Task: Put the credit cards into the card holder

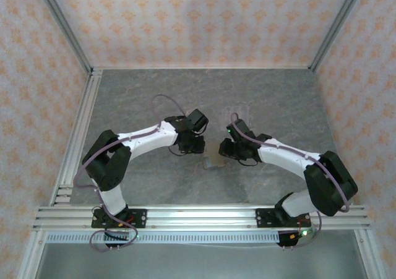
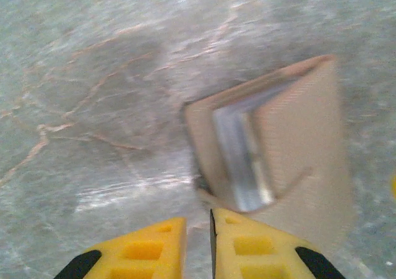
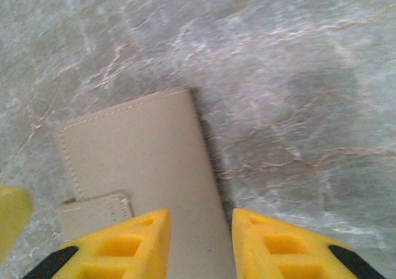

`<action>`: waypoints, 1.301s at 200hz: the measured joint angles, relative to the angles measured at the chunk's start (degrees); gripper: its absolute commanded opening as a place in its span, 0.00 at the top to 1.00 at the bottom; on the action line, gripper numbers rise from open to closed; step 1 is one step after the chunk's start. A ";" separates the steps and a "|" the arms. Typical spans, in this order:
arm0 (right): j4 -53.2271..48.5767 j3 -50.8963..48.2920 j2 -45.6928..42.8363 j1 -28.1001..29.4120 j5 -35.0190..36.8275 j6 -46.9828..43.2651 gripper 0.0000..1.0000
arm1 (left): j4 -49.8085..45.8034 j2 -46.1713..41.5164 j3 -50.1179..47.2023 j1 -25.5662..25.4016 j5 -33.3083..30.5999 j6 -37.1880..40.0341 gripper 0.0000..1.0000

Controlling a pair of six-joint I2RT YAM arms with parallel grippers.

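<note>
The card holder point(image 1: 213, 163), an olive-tan wallet, lies on the table between my two grippers. In the left wrist view the card holder point(image 2: 303, 137) stands partly open and its grey inside point(image 2: 238, 161) shows. My left gripper point(image 2: 198, 214) sits just in front of that opening, jaws close together. A thin dark edge, a credit card point(image 2: 211, 242) seen edge-on, rests against its right finger. My right gripper point(image 3: 198, 212) hovers over the card holder point(image 3: 136, 155) with jaws apart, straddling the cover's right edge. From above, the left gripper point(image 1: 192, 146) and right gripper point(image 1: 226, 149) nearly meet.
A clear plastic stand point(image 1: 234, 114) is just behind the right gripper. Aluminium rails run along the left side point(image 1: 80, 130) and the near edge point(image 1: 198, 217). Patterned walls close in the marbled grey table point(image 1: 136, 99). The left gripper's yellow finger point(image 3: 9, 211) shows beside the wallet.
</note>
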 measured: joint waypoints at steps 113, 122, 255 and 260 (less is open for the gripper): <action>4.57 -2.64 2.51 -2.62 -6.91 0.74 0.40 | -0.55 8.26 1.90 -2.43 -1.53 0.92 0.83; 5.38 -2.64 3.34 -2.64 -7.85 0.48 0.39 | 0.04 8.22 1.36 -2.43 -1.53 0.85 0.83; 18.40 -1.86 11.50 -0.02 -21.97 0.74 0.82 | 4.04 6.78 -2.56 -2.32 -1.70 -0.50 0.83; 18.62 -1.86 11.50 -0.04 -22.51 1.22 0.87 | 4.02 6.78 -2.56 -2.32 -1.73 -0.52 0.83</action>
